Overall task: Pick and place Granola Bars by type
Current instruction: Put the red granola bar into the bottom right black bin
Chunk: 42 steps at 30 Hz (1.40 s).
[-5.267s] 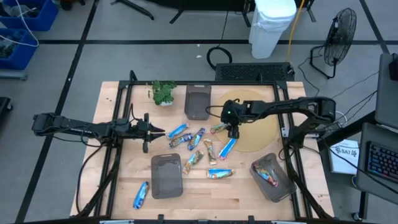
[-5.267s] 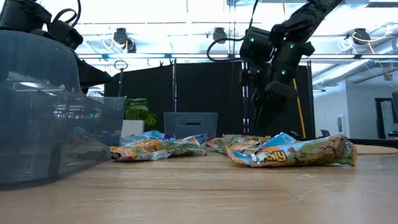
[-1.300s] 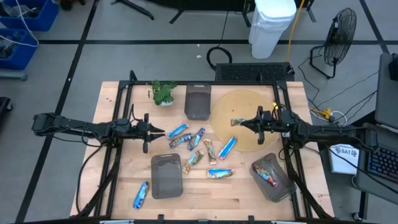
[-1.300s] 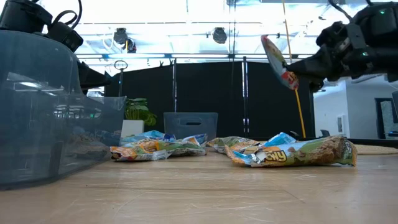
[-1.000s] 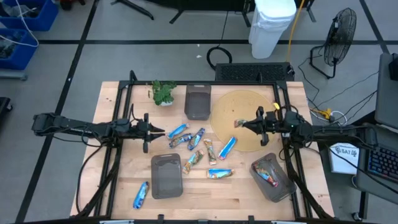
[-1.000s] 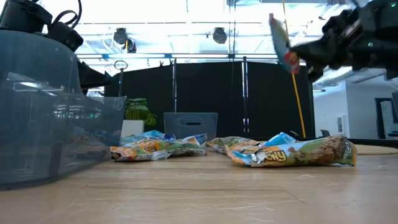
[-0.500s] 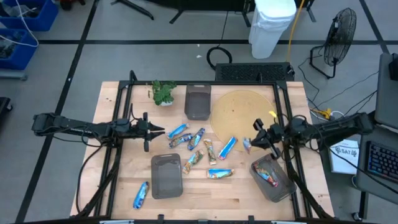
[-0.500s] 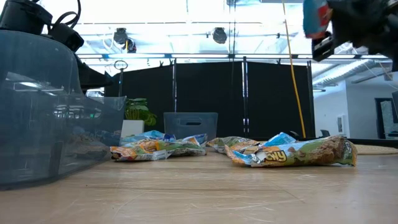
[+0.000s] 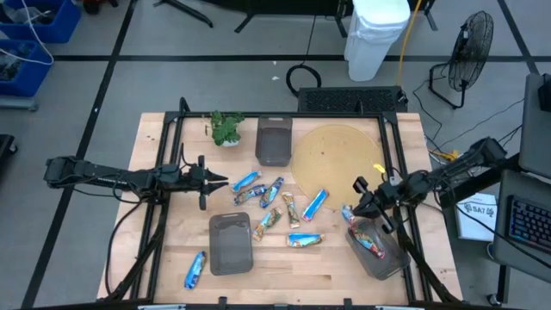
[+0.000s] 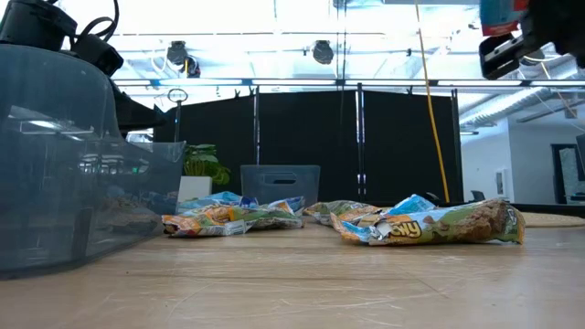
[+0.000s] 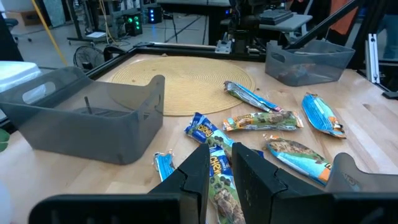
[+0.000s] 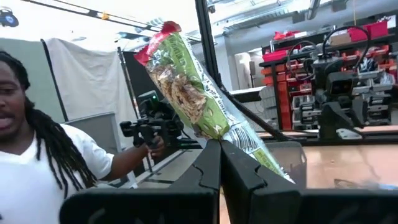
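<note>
My right gripper is shut on a granola bar in a green wrapper with a red end. It hangs in the air over the far left corner of the grey bin at the near right, which has bars in it. In the low view the gripper shows at the top right. Several more granola bars, blue and tan, lie flat mid-table. My left gripper hovers left of them with only a narrow gap and nothing in it; its fingers point at the bars. My right gripper pinches the bar near its middle between its two fingers. The fingers reach in from the table's right, about level. The bar sticks out beyond the fingertips with its red end farthest from them. It is lifted clear of the table and the bin.
A second grey bin sits near the middle front and a third at the back. A round woven mat lies far right, a small plant far left, and one blue bar near left. A person stands beyond the table.
My right gripper has carried the bar from above the woven mat toward the table's near right, to above the right-hand bin, turning as it went. It was open at first, then shut on the bar and lifted it clear of the table.
</note>
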Each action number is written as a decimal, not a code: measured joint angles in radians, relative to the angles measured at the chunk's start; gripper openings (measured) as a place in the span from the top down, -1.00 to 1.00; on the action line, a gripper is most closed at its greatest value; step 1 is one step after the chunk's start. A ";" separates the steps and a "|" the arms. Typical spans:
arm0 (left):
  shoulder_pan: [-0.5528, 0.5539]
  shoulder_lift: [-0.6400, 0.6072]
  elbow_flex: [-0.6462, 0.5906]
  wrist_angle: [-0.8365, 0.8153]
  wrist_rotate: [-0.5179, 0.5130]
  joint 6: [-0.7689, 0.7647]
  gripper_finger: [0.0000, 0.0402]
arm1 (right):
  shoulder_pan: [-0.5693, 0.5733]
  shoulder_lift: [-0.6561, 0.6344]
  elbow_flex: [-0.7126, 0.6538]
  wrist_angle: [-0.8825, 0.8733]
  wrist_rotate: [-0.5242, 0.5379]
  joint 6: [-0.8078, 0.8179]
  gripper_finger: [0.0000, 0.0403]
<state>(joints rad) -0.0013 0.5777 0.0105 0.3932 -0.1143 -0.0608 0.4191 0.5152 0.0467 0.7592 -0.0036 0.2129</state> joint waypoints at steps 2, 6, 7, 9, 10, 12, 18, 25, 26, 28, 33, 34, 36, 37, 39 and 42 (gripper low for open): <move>0.000 0.000 0.000 0.000 0.000 0.000 0.63 | 0.043 0.000 0.000 -0.004 0.047 0.009 1.00; 0.000 0.000 0.000 0.000 0.000 0.000 0.63 | 0.134 0.000 0.034 -0.134 0.184 0.029 1.00; 0.000 0.000 0.000 0.000 0.000 0.000 0.63 | 0.156 0.002 0.052 -0.185 0.216 0.037 1.00; 0.000 0.000 0.000 0.000 0.000 0.000 0.63 | 0.202 0.000 0.090 -0.251 0.277 0.056 1.00; 0.000 0.000 0.000 0.000 0.000 0.000 0.63 | 0.224 0.000 0.110 -0.281 0.304 0.065 1.00; 0.000 0.000 0.000 -0.001 0.000 0.000 0.63 | 0.271 0.000 0.145 -0.346 0.357 0.086 1.00; 0.000 0.000 0.000 -0.001 0.000 0.001 0.63 | 0.408 0.003 0.228 -0.520 0.458 0.189 1.00; 0.000 0.000 0.000 -0.001 0.000 0.001 0.63 | 0.534 0.005 0.282 -0.722 0.556 0.410 1.00; 0.000 0.000 0.000 -0.001 0.000 0.001 0.63 | 0.546 0.006 0.286 -0.750 0.561 0.442 1.00; 0.000 0.000 0.000 -0.001 0.000 0.001 0.63 | 0.569 0.007 0.288 -0.788 0.577 0.508 1.00; 0.000 0.000 0.000 -0.001 0.000 0.001 0.63 | 0.607 0.014 0.289 -0.880 0.579 0.663 1.00; 0.000 0.000 0.000 -0.001 0.000 0.001 0.63 | 0.612 0.018 0.289 -0.897 0.579 0.696 1.00; 0.000 0.000 0.000 -0.001 0.000 0.001 0.63 | 0.618 0.024 0.289 -0.931 0.580 0.756 1.00; 0.000 0.000 0.000 -0.001 0.000 0.001 0.63 | 0.622 0.029 0.289 -0.950 0.579 0.778 1.00; 0.000 0.000 0.000 -0.001 0.000 0.001 0.63 | 0.625 0.032 0.290 -0.995 0.579 0.828 1.00; 0.000 0.000 0.000 -0.001 0.000 0.005 0.63 | 0.626 0.032 0.290 -1.036 0.578 0.916 1.00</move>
<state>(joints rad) -0.0013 0.5777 0.0105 0.3920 -0.1146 -0.0563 1.0447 0.5476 0.3367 -0.2768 0.5747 1.1290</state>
